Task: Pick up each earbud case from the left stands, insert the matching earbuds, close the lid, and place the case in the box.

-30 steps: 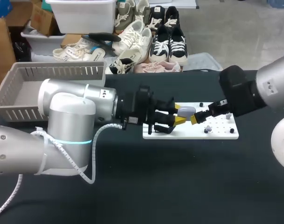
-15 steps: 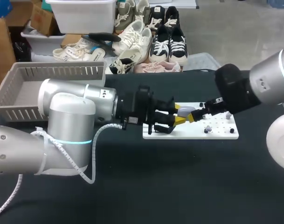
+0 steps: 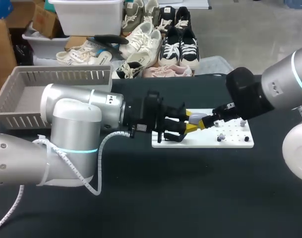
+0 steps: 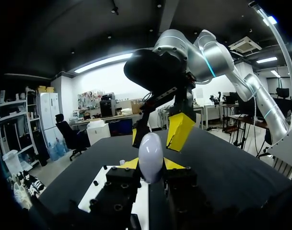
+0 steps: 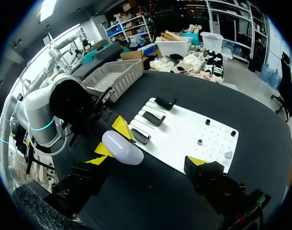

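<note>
Well, you have the black table under everything, with the left arm stretched across it from the left side and the right arm coming in from the right, so the two meet over the middle of the board. The grey slatted box sits at the table's far left, well apart from both grippers. The white board lies flat right of the middle, with dark stands on its left part and a few small dark bits on its pegged right part. Your left gripper is closed onto the earbud case, one yellow tip on each side, holding it in the air above the board. Your right gripper faces it with its fingers spread wide; from the right wrist camera the pale, rounded case lies between them, close to one finger, the other well clear of it
</note>
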You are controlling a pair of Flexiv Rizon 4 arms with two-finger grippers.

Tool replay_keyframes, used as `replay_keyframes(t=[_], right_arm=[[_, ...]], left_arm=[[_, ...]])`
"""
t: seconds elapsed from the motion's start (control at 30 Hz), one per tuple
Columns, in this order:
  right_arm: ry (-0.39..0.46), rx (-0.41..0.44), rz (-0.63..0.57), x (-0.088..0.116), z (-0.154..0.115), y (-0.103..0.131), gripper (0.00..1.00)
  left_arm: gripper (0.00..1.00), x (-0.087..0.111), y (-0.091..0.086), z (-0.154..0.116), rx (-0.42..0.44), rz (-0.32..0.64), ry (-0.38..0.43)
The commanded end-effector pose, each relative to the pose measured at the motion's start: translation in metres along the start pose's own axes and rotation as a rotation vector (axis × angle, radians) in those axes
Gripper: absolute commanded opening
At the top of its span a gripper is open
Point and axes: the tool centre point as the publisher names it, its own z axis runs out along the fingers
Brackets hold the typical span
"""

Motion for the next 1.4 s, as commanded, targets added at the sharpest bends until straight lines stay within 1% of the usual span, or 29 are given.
replay_keyframes(t=[0.03,0.33,0.8,0.93,1.1,1.23,1.3,1.4], right_arm=[[-0.002,0.029,0.004,0.000,0.002,0.001,1.00],[-0.002,0.032,0.009,-0.001,0.004,-0.001,1.00],[-0.025,0.030,0.008,-0.007,-0.001,-0.001,1.00],[-0.033,0.031,0.012,-0.012,-0.002,-0.003,1.00],[-0.061,0.041,0.001,-0.024,-0.009,-0.004,1.00],[-0.094,0.087,-0.019,-0.034,-0.027,-0.007,1.00],[-0.108,0.137,-0.034,-0.038,-0.038,-0.012,1.00],[-0.107,0.218,-0.065,-0.043,-0.057,-0.021,1.00]], left_arm=[[0.00,0.001,0.000,0.000,0.000,0.001,-0.002],[0.00,0.001,0.000,0.000,0.000,0.001,-0.002],[0.00,0.001,0.000,0.000,0.000,0.001,-0.002],[0.00,0.001,0.000,0.000,0.000,0.001,-0.002],[0.00,0.001,0.000,0.000,0.000,0.001,-0.002],[0.00,0.001,0.000,0.000,0.000,0.001,-0.002],[0.00,0.001,0.000,0.000,0.000,0.001,-0.002],[0.00,0.001,0.000,0.000,0.000,0.001,-0.002]])
